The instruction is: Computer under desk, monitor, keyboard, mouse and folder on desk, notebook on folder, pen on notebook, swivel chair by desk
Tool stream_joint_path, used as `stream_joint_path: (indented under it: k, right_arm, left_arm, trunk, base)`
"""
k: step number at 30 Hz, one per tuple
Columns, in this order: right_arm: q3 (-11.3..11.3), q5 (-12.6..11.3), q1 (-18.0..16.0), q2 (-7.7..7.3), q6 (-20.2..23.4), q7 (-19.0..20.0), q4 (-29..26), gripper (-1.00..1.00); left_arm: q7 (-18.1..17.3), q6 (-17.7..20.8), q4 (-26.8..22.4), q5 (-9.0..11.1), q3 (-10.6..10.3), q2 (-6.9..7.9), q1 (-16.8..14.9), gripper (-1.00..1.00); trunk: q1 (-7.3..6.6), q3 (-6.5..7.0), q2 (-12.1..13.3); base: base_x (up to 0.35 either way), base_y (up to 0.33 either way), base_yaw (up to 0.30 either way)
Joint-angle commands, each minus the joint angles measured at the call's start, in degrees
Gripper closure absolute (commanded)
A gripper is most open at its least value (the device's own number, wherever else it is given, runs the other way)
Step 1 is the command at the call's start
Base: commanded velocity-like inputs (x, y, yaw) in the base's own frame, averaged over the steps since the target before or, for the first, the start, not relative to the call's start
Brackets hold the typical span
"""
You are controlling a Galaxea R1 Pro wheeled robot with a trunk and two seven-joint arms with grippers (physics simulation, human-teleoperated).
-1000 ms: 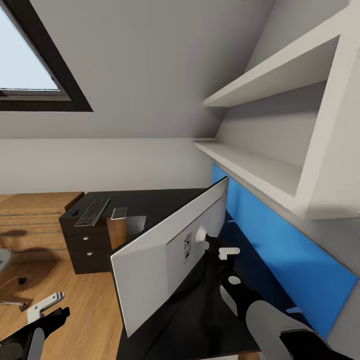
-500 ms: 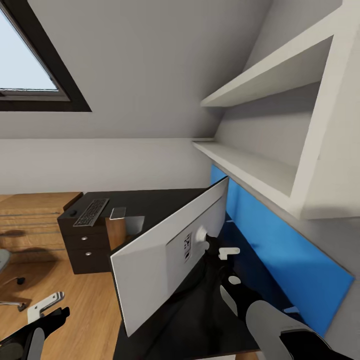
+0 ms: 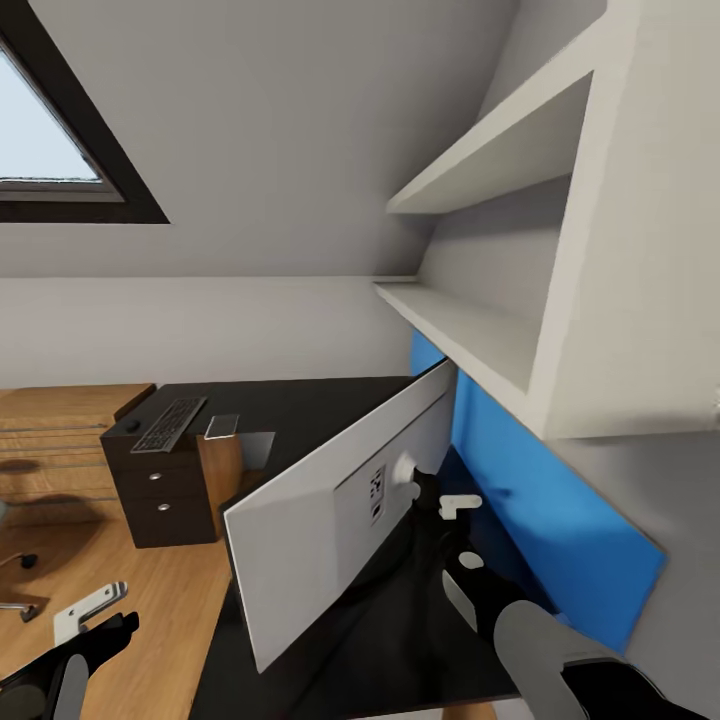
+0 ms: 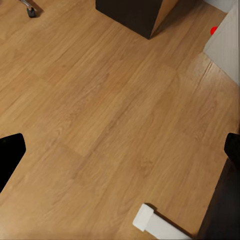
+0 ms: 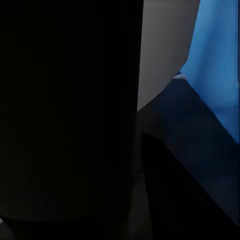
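Head view: wide flat monitor with white back is held tilted by the right gripper over the large matte black L-shaped desk, its back toward the camera. Right gripper sits just behind the monitor at the stand mount; a white finger shows beside the black stand. Right wrist view is mostly dark, with a slice of the monitor's back and the blue wall panel at one side. That blue wall panel runs along the desk's far side under white wall shelves, close behind the monitor.

At the desk's far end lie the long slim black keyboard, a small black mouse just beside it, and a small grey notebook on the keyboard's other side. Below them is the black drawer unit with round silver knobs. A light wood chest of drawers stands beside that unit. Swivel chair castor and metal leg show at the edge over the wood plank floor.

Left gripper hangs low over the floor, jaws spread wide, holding nothing; left wrist view shows bare planks and a red light.
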Motion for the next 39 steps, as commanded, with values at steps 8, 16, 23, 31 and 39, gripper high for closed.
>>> stream_joint_path:
  k: [8,16,23,31,39]
  right_arm:
    - [0.21,0.23,-0.09,-0.06,-0.15,-0.58,-0.05,1.0]
    - [0.21,0.29,-0.09,-0.11,-0.15,-0.64,-0.05,1.0]
    - [0.13,0.21,-0.09,-0.74,-0.07,-0.68,-0.05,1.0]
    - [0.21,0.21,-0.09,-0.75,-0.07,-0.6,-0.05,1.0]
    - [0.21,0.21,-0.09,-0.75,-0.06,-0.63,-0.01,1.0]
  left_arm:
    - [0.4,0.23,-0.09,0.61,0.07,-0.04,-0.05,-1.0]
    - [0.4,0.23,-0.09,0.61,0.07,-0.04,-0.06,-1.0]
    - [0.4,0.23,-0.09,0.61,0.07,-0.04,-0.06,-1.0]
    - [0.4,0.23,-0.16,0.61,0.07,-0.04,-0.07,-1.0]
    - [0.4,0.23,-0.18,0.61,0.07,-0.04,-0.07,-1.0]
  trunk:
    - [0.01,-0.08,-0.08]
    - [0.01,-0.08,-0.08]
    - [0.01,-0.08,-0.08]
    - [0.01,-0.08,-0.08]
    - [0.01,-0.08,-0.08]
  base:
    - [0.052,-0.152,0.0]
    - [0.083,-0.086,0.0]
    - [0.147,-0.017,0.0]
    - [0.133,-0.001,0.0]
    - [0.085,0.0,0.0]
